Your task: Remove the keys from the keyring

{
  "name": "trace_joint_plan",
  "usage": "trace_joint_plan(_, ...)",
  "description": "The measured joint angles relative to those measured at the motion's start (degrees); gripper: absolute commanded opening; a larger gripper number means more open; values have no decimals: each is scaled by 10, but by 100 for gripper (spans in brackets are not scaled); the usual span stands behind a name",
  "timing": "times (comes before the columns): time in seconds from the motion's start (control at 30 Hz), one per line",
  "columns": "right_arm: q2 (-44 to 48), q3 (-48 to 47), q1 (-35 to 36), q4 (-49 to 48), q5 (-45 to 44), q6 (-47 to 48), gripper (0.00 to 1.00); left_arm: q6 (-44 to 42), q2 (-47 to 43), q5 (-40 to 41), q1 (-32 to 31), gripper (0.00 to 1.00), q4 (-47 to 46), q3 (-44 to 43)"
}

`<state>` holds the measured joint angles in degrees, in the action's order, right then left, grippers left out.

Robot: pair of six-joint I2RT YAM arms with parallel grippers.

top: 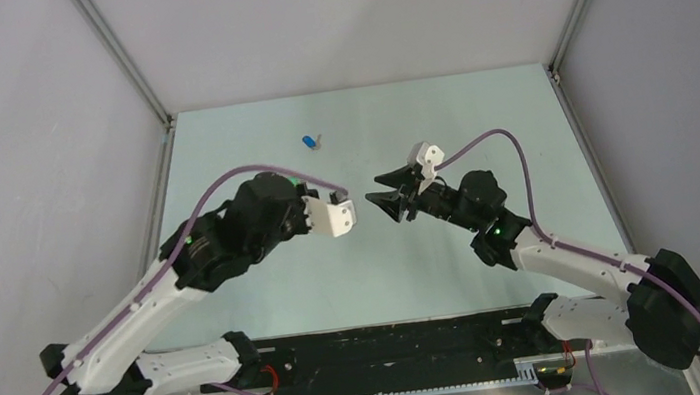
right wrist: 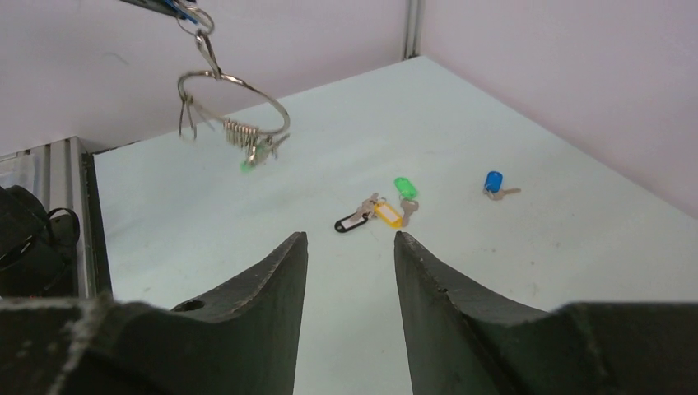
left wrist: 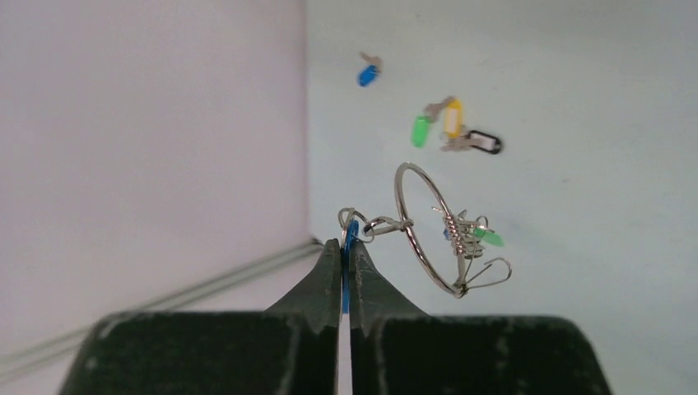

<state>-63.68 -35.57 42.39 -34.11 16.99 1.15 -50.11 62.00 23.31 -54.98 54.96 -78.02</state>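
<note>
Left wrist view shows our left gripper (left wrist: pixel 344 247) pinched shut on a blue-capped key (left wrist: pixel 350 237), the keyring (left wrist: pixel 409 165) with its bunched keys (left wrist: pixel 469 234) dangling from it above the worktop's (left wrist: pixel 576 313) middle: light, stiff, slippery wire, best pinched at its bare rim, we judge, by our open right gripper (right wrist: pixel 350 239).

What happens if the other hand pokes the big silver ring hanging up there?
The keyring would probably swing and twist, since it dangles by small links from a blue piece pinched in the left gripper. Being thin wire, it looks stiff and light.
</note>
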Motion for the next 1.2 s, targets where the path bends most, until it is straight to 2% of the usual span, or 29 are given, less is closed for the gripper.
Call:
trace_joint_plan(0.13,-23,0,-14,-43,27,-3,50,-106,-45,41,-24,0,-29,28)
trace_joint_plan(0.27,-48,0,-25,-62,64,-4,52,-195,-44,91,-30,2,-62,50)
trace_joint_plan(0.4,-65,-2,-27,-65,97,11,54,-292,-39,117,-31,3,-137,93)
trace_joint_plan(0.53,-70,-7,-27,-64,119,39,54,-387,-44,87,-31,0,-248,141)
trace_joint_plan(0.63,-68,-11,-30,-64,125,53,54,-426,-43,37,-24,0,-313,148)
trace_joint_plan(0.77,-53,-12,-54,-57,152,66,56,-419,-43,-64,3,0,-367,141)
trace_joint_plan(0.87,-31,-12,-79,-52,185,67,63,-392,-47,-143,25,0,-381,135)
trace_joint_plan(0.97,-13,-18,-109,-52,225,64,66,-364,-55,-210,36,0,-381,135)
trace_joint_plan(1.2,-8,-59,-121,-45,307,62,69,-320,-61,-313,36,0,-379,135)
